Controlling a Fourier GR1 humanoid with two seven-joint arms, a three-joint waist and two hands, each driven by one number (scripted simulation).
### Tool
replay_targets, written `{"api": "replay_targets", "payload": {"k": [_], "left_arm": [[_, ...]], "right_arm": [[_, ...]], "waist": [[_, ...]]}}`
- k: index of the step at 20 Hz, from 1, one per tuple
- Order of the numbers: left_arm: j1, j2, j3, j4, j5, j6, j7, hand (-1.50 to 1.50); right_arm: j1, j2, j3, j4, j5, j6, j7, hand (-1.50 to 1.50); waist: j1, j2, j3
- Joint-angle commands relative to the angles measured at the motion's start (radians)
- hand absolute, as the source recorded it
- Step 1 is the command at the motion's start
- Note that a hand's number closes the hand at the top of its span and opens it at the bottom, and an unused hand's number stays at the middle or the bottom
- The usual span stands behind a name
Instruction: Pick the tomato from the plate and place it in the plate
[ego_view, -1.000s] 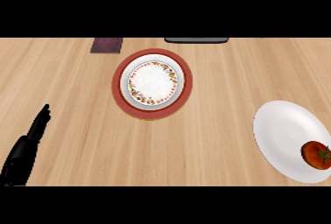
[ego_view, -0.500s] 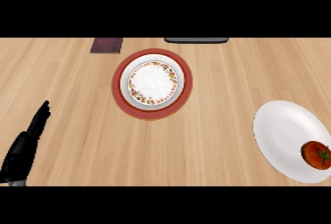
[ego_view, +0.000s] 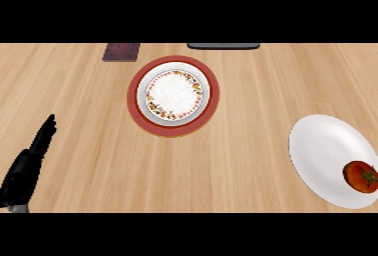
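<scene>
Red tomato sits near the white plate's right rim, open counter leftward to the straight-fingered left hand.

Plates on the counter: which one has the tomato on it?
The plain white plate at the right edge holds the tomato. The patterned plate on the red mat holds none.

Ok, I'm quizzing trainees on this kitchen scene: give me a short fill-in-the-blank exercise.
1. The tomato lies on the plain ___ plate.
2. The patterned plate sits on a ___ mat.
3. The only hand showing is the ___ hand.

Missing words: white; red; left
</scene>
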Motion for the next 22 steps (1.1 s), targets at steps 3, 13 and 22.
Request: {"api": "replay_targets", "payload": {"k": [3,13,22], "left_arm": [[-0.009,-0.058,-0.020,-0.064,-0.065,0.028,0.069,0.00],[-0.026,-0.084,0.049,-0.016,-0.083,-0.026,0.012,0.00],[-0.029,-0.067,0.109,0.020,-0.078,-0.088,-0.019,0.00]], "right_arm": [[0.017,0.020,0.018,0.057,0.080,0.034,-0.101,-1.50],[-0.140,0.072,0.032,0.254,0.199,-0.008,-0.146,-1.50],[-0.181,0.119,0.028,0.340,0.239,-0.068,-0.258,1.50]], "waist": [[-0.004,-0.001,0.000],[-0.001,0.000,0.000],[0.000,0.000,0.000]]}}
